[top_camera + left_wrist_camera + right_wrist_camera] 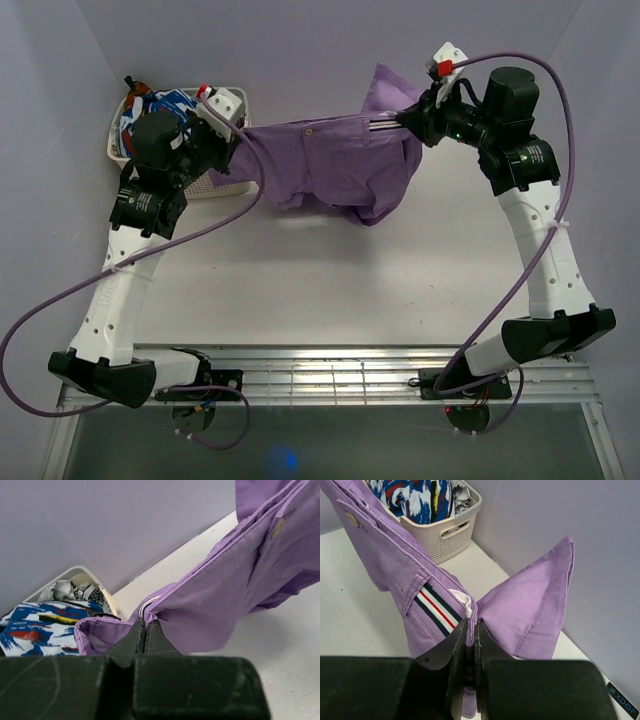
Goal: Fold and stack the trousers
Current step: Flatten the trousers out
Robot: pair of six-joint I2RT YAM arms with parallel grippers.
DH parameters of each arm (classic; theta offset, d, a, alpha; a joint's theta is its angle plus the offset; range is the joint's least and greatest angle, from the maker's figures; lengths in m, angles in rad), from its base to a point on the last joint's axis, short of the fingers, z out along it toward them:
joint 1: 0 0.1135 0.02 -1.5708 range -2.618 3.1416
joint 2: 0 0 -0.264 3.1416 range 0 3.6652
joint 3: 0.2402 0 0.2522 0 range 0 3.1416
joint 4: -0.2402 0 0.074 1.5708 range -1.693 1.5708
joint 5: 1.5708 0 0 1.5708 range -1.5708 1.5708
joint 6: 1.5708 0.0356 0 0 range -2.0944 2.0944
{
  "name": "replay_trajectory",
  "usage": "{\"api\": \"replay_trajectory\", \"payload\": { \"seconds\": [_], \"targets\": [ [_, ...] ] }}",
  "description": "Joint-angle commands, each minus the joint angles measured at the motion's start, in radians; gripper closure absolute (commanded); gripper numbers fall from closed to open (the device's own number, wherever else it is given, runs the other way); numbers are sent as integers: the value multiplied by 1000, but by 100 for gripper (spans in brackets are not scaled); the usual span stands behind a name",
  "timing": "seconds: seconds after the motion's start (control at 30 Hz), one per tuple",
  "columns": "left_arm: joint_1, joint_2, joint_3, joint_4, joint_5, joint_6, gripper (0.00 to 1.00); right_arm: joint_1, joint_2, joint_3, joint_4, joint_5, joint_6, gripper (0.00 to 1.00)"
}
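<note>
Purple trousers (pixel 330 165) with a striped waistband hang stretched between my two grippers above the far part of the table, the legs hanging clear of it. My left gripper (pixel 238 135) is shut on the left end of the waistband, seen in the left wrist view (pixel 145 622) pinching the purple cloth (pixel 240 580). My right gripper (pixel 405 122) is shut on the right end, seen in the right wrist view (pixel 471 625) beside the red, white and navy stripe (pixel 436 607). A flap of the trousers (pixel 535 605) sticks up behind it.
A cream basket (pixel 230 100) with several patterned clothes (pixel 150 110) stands at the far left against the wall; it also shows in the left wrist view (pixel 80 575) and the right wrist view (pixel 445 530). White table (pixel 320 290) in front, walls close on three sides.
</note>
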Motion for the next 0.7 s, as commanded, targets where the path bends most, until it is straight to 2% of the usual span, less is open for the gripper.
{"api": "replay_trajectory", "payload": {
  "seconds": [0.0, 0.07, 0.13, 0.23, 0.3, 0.33, 0.37, 0.4, 0.43, 0.47, 0.6, 0.67],
  "targets": [
    [18, -95, -34, -2, 153, 33, 100, -19, -51, -29, 15, 24, -35, 92],
    [18, -156, -154, -36, 232, 64, 100, -19, -115, -118, -9, -30, -45, 92],
    [16, -254, -244, -105, 336, 131, 100, -19, -166, -304, -14, -47, -79, 92],
    [16, -371, -438, -198, 400, 216, 100, -18, -226, -532, -52, -75, -137, 89],
    [15, -412, -576, -239, 410, 257, 100, -18, -208, -636, -100, -73, -142, 79],
    [15, -426, -613, -262, 405, 271, 100, -18, -173, -656, -115, -69, -139, 59],
    [15, -440, -647, -268, 399, 284, 100, -18, -149, -672, -156, -63, -141, 49],
    [15, -443, -699, -271, 392, 291, 100, -18, -129, -679, -178, -55, -147, 44],
    [15, -442, -721, -279, 376, 301, 100, -24, -100, -690, -199, -29, -147, 29],
    [15, -437, -738, -282, 364, 314, 100, -30, -94, -701, -215, -30, -147, 21],
    [15, -442, -793, -291, 313, 369, 100, -61, -131, -745, -273, -75, -191, 5],
    [15, -448, -816, -294, 303, 386, 100, -67, -163, -764, -293, -107, -214, 2]
  ]
}}
